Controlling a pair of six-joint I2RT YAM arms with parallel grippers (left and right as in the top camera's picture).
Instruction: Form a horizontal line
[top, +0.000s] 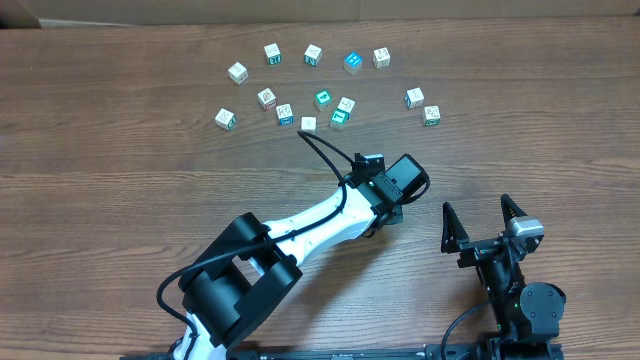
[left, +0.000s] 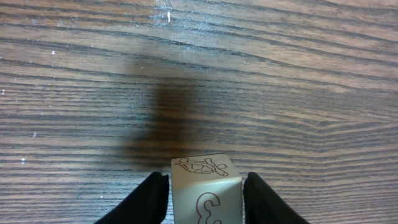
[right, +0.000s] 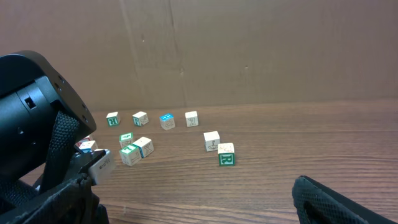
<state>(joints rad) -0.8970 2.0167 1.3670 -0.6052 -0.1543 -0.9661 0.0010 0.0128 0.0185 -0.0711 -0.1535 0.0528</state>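
Observation:
A small white-sided picture cube, with a turtle drawing on top and a reddish-brown letter on its front, sits between the black fingers of my left gripper, which is shut on it. Its dark shadow falls on the bare wood ahead. In the overhead view the left gripper is right of centre and hides the cube. My right gripper stands open and holds nothing at the front right; both fingertips show in its wrist view. No horizontal line is in view; the other cubes lie loose and apart.
Several loose cubes lie scattered across the far part of the table, from one at the left to one at the right, some with green or blue faces. A brown wall rises behind. The left arm fills the right wrist view's left.

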